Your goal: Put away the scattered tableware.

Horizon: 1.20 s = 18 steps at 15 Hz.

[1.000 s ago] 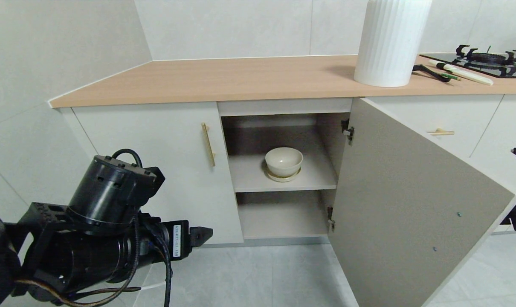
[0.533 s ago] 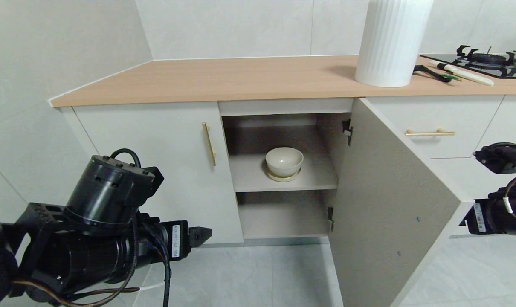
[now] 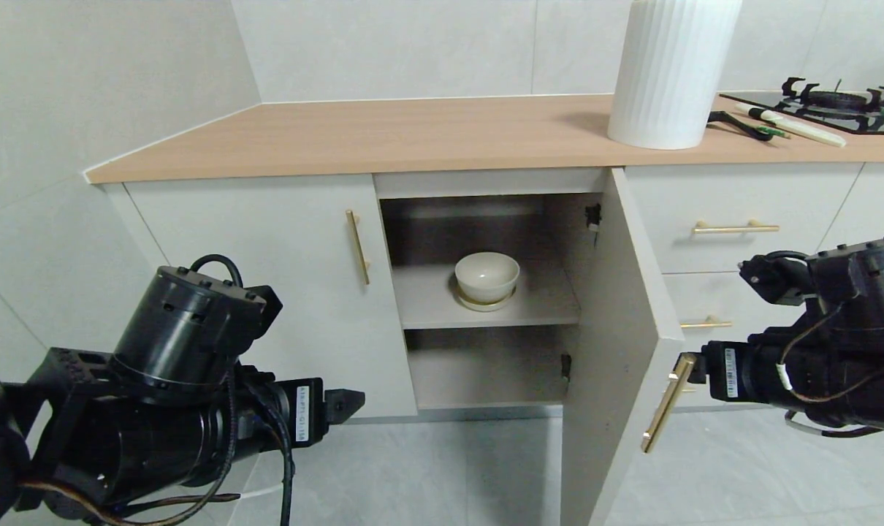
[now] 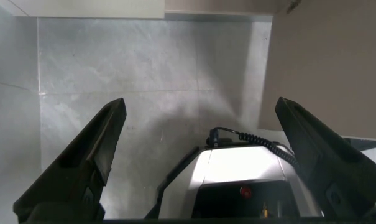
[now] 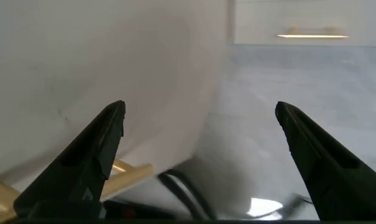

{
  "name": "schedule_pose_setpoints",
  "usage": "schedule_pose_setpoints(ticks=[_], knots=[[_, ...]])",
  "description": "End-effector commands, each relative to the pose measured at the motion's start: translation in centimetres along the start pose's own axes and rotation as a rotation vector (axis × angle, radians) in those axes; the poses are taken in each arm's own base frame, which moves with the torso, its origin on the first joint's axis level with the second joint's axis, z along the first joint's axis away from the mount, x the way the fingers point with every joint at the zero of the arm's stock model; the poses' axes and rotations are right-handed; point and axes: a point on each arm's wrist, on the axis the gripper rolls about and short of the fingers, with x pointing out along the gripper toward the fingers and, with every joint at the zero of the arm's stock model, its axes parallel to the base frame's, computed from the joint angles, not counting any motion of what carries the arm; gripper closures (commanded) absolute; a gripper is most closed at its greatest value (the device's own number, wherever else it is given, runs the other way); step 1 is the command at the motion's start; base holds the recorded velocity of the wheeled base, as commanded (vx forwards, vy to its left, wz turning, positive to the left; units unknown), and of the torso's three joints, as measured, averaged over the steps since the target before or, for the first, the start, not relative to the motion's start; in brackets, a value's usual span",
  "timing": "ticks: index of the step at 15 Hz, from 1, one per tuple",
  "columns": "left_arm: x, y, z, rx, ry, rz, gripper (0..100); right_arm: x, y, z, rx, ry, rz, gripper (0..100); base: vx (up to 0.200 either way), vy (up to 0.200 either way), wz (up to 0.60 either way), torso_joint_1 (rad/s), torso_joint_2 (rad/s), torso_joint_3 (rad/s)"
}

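- Bowl (image 3: 486,276) sits on a saucer (image 3: 486,302) on the cabinet's (image 3: 486,183) upper shelf (image 3: 427,298).
- Right claw (image 5: 200,112), spread open, is outside the cabinet's half-open door (image 3: 617,329), beside its handle (image 3: 663,409).
- Left claw (image 4: 200,109), spread open, hangs low before the cabinet.

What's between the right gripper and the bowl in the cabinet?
The cabinet door, partway open, stands between the right gripper and the bowl on the upper shelf. Head view shows it.
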Motion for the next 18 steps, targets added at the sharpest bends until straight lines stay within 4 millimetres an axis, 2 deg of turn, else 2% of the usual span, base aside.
schedule_pose_setpoints(ticks=[1, 5, 8, 13, 16, 18], knots=[[0.0, 0.0, 0.0, -0.001, 0.0, 0.001, 0, 1.6, 0.7, -0.9, -0.01, 0.05, 0.008, 0, 0.0, 0.0, 0.0, 0.0, 0.0, 0.0], [-0.6, 0.1, 0.2, -0.008, -0.024, -0.01, 0, 3.3, 2.0, -1.4, 0.005, 0.04, 0.051, 0, 0.0, 0.0, 0.0, 0.0, 0.0, 0.0], [-1.4, 0.2, 0.5, -0.016, -0.05, -0.027, 0, 4.5, 2.6, -0.8, 0.0, 0.023, 0.104, 0, 0.0, 0.0, 0.0, 0.0, 0.0, 0.0], [-2.2, 0.3, 0.8, -0.022, -0.089, -0.045, 0, 8.8, 4.8, 2.4, -0.059, -0.014, 0.163, 0, 0.0, 0.0, 0.0, 0.0, 0.0, 0.0], [-1.9, 0.3, 0.6, -0.015, -0.079, -0.041, 0, 11.1, 5.0, 1.8, -0.053, 0.01, 0.154, 0, 0.0, 0.0, 0.0, 0.0, 0.0, 0.0], [-2.0, 0.4, 0.6, -0.002, -0.08, -0.039, 0, 11.5, 5.0, 1.8, -0.05, -0.005, 0.159, 0, 0.0, 0.0, 0.0, 0.0, 0.0, 0.0]])
